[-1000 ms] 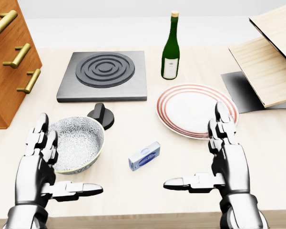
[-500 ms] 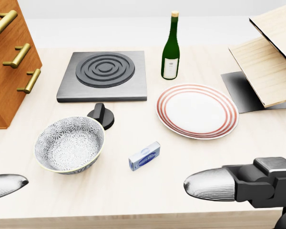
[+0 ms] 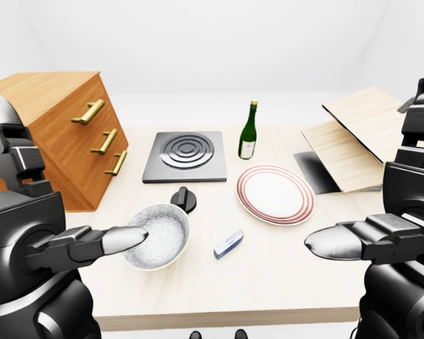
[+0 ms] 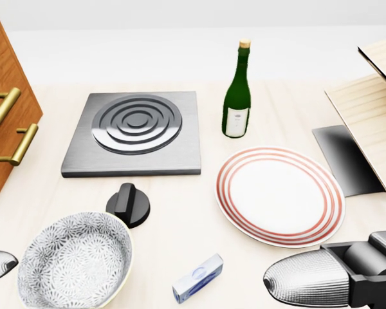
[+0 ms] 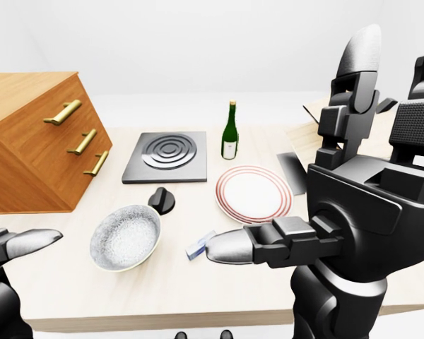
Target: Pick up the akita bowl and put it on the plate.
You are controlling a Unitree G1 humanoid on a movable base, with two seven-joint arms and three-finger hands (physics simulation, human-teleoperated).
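Your head camera has moved in and tilted since the earlier frame, so the whole tabletop sits lower and larger. Your left hand (image 3: 35,233) and right hand (image 5: 360,191) are held out flat with fingers together, holding nothing. The akita bowl (image 4: 75,268) rests on the table (image 4: 174,206), well left of the plate (image 4: 280,196), near the black knob (image 4: 127,205)

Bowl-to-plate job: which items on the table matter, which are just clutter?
Job items:
akita bowl, patterned, not yet held
plate, red-ringed, nothing on it
left robot hand and right robot hand, both open

Clutter:
wine bottle
hob plate
black knob
small blue box
wooden drawer unit
wooden boards
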